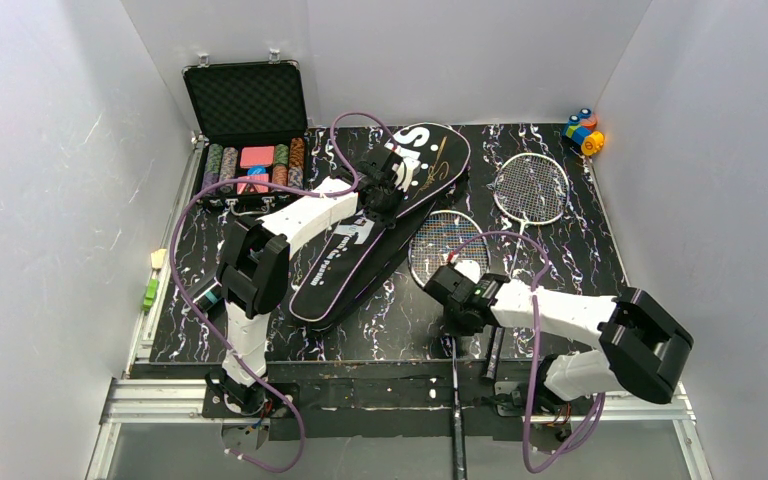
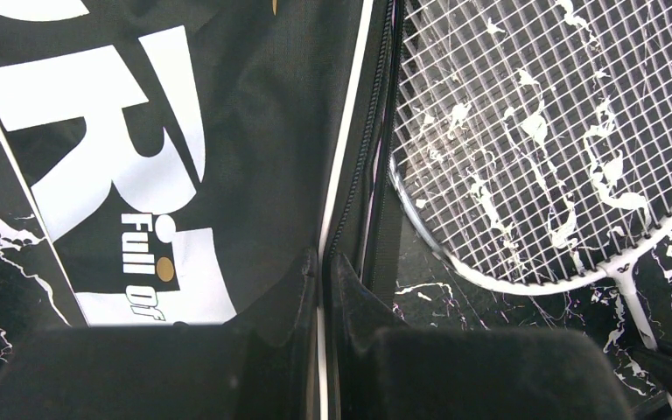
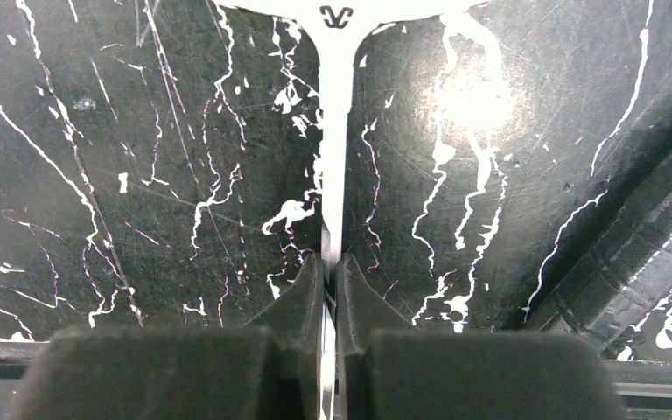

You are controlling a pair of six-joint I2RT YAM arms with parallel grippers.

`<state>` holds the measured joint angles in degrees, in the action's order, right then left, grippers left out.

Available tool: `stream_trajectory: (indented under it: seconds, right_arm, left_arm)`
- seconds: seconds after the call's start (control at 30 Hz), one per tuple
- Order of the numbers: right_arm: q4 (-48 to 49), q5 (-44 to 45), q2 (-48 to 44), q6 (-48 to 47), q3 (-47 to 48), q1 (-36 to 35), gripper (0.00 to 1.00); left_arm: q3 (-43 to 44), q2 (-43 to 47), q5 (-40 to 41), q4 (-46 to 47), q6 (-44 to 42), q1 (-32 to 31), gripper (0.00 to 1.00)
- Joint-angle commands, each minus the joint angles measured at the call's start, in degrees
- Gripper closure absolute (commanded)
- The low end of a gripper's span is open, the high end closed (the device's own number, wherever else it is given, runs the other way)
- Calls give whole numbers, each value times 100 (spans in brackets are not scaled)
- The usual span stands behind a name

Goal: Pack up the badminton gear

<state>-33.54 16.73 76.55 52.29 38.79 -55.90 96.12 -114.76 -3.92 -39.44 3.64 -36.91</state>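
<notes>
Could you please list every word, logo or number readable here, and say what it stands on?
"Full Of": small white print on the black racket bag, left wrist view.
"S" and "T": big white letters on that bag, top view; the left arm covers the rest.
Gold script on the bag: too small to read.
Nearer racket, at its throat: a logo mark, no legible letters.

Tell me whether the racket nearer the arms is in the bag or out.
Out: the racket lies on the table beside the bag, its shaft pinched in the right claw.
</notes>
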Motion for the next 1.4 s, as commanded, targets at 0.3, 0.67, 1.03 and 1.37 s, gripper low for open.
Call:
stream_trajectory:
  seconds: [0.3,0.67,1.03,1.37]
  right_arm:
    - [-1599,677,-1117,1068,41,-988,99]
    - [-2065,794,-1241,1319,474,-1473,99]
    - [-1332,730,32,352,1505,-1432,99]
    - [-606,454,967,-653,2316,-745,99]
  left_arm:
    - [215,362,-132,-11,62,9,100]
    - [311,335,-195,-37,89,26,100]
    - [204,471,-489,-48,111,27,100]
    - [9,949,-1606,-179,128,38,100]
